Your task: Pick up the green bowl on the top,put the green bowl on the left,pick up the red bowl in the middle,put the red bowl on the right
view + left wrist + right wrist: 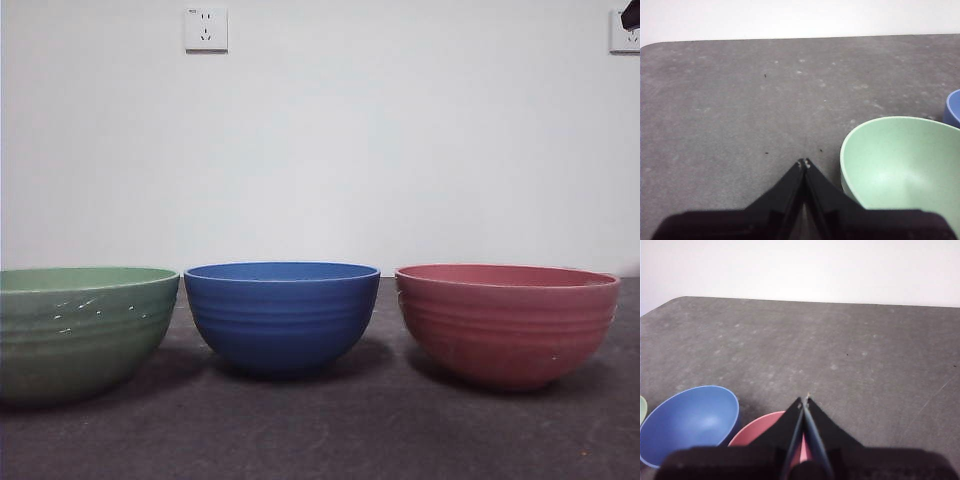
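Note:
The green bowl (pixel 80 325) stands upright on the table at the left of the front view, and the left wrist view shows it (pixel 905 167) beside my left gripper (pixel 804 163), which is shut and holds nothing. At the right stands the red bowl (pixel 508 322); part of its rim (pixel 762 432) shows under my right gripper (pixel 805 399), which is shut and empty above it. The three bowls stand apart in a row.
A blue bowl (pixel 282 315) stands in the middle between the other two, also seen in the right wrist view (pixel 690 422). The grey table (pixel 320 440) runs to a white wall with sockets (pixel 206 29). A black arm tip (pixel 631 14) shows at the top right corner.

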`<state>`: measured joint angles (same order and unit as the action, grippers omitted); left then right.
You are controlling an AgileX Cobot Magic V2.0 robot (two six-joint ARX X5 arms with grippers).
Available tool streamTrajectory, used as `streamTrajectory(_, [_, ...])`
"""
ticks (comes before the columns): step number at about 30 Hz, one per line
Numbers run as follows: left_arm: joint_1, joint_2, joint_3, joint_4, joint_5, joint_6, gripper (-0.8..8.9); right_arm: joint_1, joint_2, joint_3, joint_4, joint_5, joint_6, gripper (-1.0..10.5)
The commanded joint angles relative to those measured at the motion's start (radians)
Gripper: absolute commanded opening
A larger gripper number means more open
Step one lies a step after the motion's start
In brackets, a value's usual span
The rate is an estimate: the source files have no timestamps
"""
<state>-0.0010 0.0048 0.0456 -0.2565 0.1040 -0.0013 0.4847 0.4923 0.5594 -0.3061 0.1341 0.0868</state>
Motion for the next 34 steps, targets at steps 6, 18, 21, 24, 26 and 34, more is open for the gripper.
streamTrajectory(6, [0.002,-0.002,-0.016,0.001,0.002,-0.008,-0.04,-0.002,-0.028,-0.004,-0.048,-0.002,-0.122,0.0])
streamTrajectory(18, [0.002,-0.002,-0.015,0.001,0.002,-0.006,-0.04,-0.326,-0.36,-0.296,-0.013,-0.208,-0.133,0.0])
streamTrajectory(21, [0.002,-0.002,-0.015,0.001,0.003,-0.006,-0.04,-0.33,-0.406,-0.387,0.053,-0.207,-0.133,0.0])
streamTrajectory(24, [0.002,-0.002,-0.015,0.0,0.003,-0.006,-0.04,-0.329,-0.44,-0.468,0.117,-0.209,-0.132,0.0])
streamTrajectory(26, [0.002,-0.002,-0.015,0.001,0.003,-0.006,-0.04,-0.329,-0.458,-0.509,0.142,-0.209,-0.118,0.0])
streamTrajectory(34, [0.002,-0.002,-0.015,0.0,0.003,-0.006,-0.04,-0.329,-0.47,-0.545,0.113,-0.206,-0.051,0.0])
